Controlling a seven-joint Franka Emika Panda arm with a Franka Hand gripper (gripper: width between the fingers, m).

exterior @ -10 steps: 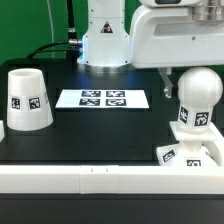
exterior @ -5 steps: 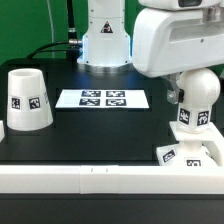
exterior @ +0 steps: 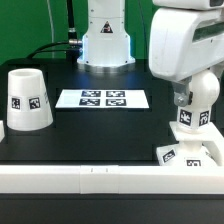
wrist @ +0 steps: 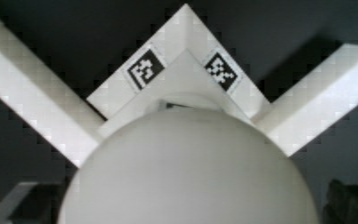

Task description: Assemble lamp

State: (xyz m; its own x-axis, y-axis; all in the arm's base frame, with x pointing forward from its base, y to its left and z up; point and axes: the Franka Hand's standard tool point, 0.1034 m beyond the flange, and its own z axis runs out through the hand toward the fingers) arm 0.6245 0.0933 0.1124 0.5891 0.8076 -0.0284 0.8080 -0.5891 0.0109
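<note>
The bulb stem (exterior: pixel 207 95) stands upright on the flat square base (exterior: pixel 190 153) in the corner at the exterior view's right. My gripper (exterior: pixel 198 95) is around its round head. In the wrist view the bulb head (wrist: pixel 185 160) fills the frame, with a dark fingertip (wrist: pixel 5 205) at each side and against it, so the gripper holds it. The base corner (wrist: pixel 176 55) with two tags shows beyond the head. The tapered shade (exterior: pixel 27 100) stands alone at the exterior view's left.
The marker board (exterior: pixel 103 98) lies flat in the middle of the black table. A white rail (exterior: pixel 80 180) runs along the front edge. Two white walls (wrist: pixel 34 70) meet beside the base. The robot's pedestal (exterior: pixel 105 45) stands at the back.
The arm has turned the gripper over the bulb stem, still covering part of its head. The bulb has turned with the gripper; the base and shade have not moved.
</note>
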